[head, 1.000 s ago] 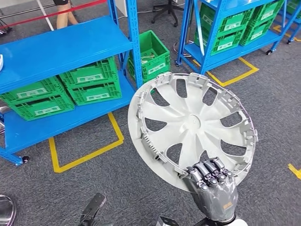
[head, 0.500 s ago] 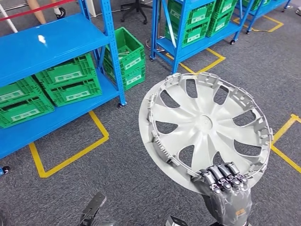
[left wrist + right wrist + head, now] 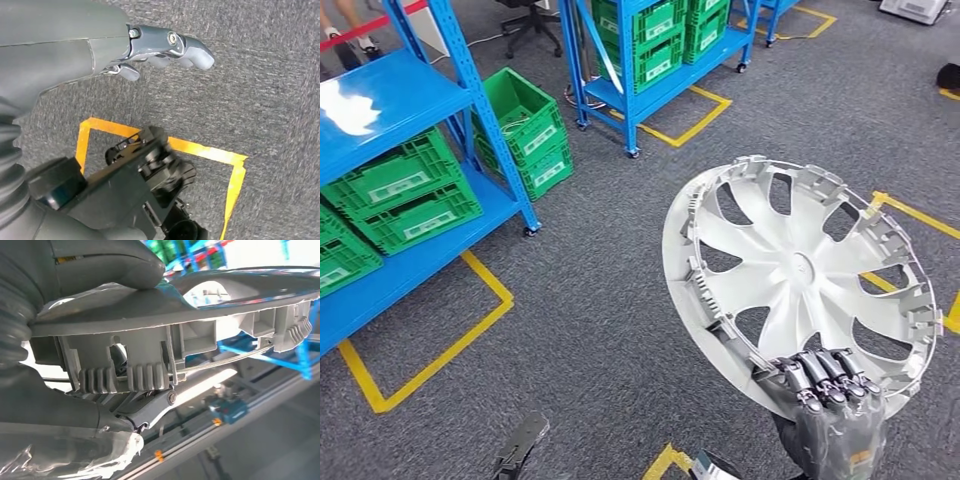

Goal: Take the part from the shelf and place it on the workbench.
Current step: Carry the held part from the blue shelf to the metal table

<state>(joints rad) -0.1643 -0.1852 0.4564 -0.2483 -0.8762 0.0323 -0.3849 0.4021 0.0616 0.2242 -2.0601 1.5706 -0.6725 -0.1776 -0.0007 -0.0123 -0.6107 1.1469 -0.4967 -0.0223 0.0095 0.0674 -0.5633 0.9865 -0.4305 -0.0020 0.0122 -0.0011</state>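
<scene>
The silver wheel cover (image 3: 800, 280) is held only at its 6 o'clock rim by the right hand (image 3: 830, 405), left hand (image 3: 166, 47) empty, fingers extended; slippage under leverage is judged possible.

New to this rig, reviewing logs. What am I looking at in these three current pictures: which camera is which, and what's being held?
It is a two-legged humanoid robot with two arms, each ending in a many-fingered hand. The head view looks forward and down from high on its body: the right hand grips a silver wheel cover by its near rim, over grey carpet with yellow floor tape. Behind stand blue shelves with green crates.

The right wrist view sits just behind that hand and shows the cover's rim edge-on, clamped between thumb and fingers.

The left wrist view looks down at the carpet; the left hand holds nothing, its fingers stretched out.

I see no workbench.
</scene>
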